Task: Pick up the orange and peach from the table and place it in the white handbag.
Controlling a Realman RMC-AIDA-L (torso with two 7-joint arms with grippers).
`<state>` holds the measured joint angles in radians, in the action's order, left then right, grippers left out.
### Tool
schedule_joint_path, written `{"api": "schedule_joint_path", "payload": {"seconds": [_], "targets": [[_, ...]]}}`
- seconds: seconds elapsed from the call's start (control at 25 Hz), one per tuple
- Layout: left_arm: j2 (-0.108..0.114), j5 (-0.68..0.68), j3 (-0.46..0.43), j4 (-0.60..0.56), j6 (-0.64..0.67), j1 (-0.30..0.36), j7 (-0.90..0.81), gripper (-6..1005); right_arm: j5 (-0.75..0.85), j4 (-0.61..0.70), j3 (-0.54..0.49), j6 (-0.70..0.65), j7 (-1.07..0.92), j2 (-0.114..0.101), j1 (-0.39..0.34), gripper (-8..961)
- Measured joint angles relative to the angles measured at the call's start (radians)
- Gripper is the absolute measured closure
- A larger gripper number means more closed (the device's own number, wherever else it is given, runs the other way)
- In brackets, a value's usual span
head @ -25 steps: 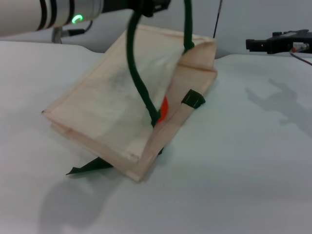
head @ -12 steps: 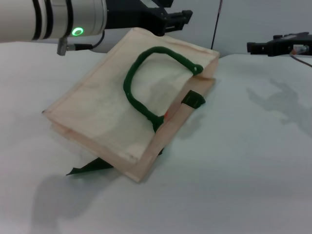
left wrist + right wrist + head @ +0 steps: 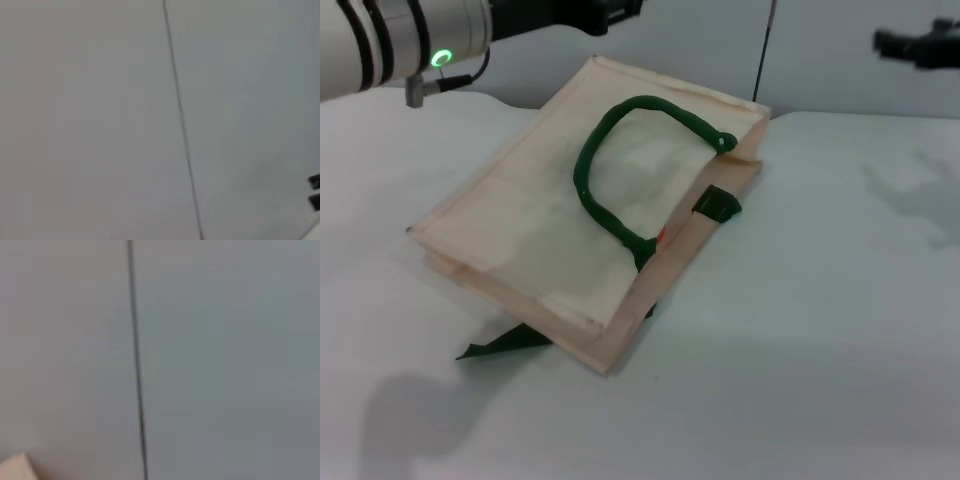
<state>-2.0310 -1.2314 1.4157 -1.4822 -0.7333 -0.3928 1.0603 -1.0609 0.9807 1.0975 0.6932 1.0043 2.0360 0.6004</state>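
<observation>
The white handbag point(image 3: 560, 230) lies on the table point(image 3: 820, 330), handle point(image 3: 610, 160) on top.

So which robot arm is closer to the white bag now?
The left. Its end effector is up just past the far edge of the white handbag, above it. The right end effector is far off to the bag's right, raised near the wall.

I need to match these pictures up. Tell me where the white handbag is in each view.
Head view: the white handbag lies flat on the table, left of centre, green handle on top.
Left wrist view: not in it; only wall.
Right wrist view: perhaps the pale corner at the lower edge; cannot tell.
Shared landmark: the thin dark line on the wall.
</observation>
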Motion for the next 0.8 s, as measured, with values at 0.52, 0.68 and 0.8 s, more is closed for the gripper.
{"api": "schedule_joint_path", "payload": {"seconds": [0.52,0.68,0.8], "targets": [[-0.003,-0.177,0.056,0.088,0.251,0.041,0.228,472,-0.675,-0.066,0.031,-0.076,0.708,0.007,-0.096,88],[-0.003,-0.264,0.051,0.124,0.258,0.043,0.309,472,-0.865,-0.121,0.046,-0.068,0.888,0.005,-0.104,88],[-0.003,-0.358,0.04,0.15,0.26,0.051,0.408,472,-0.895,-0.132,0.05,-0.061,0.998,-0.001,-0.095,88]]}}
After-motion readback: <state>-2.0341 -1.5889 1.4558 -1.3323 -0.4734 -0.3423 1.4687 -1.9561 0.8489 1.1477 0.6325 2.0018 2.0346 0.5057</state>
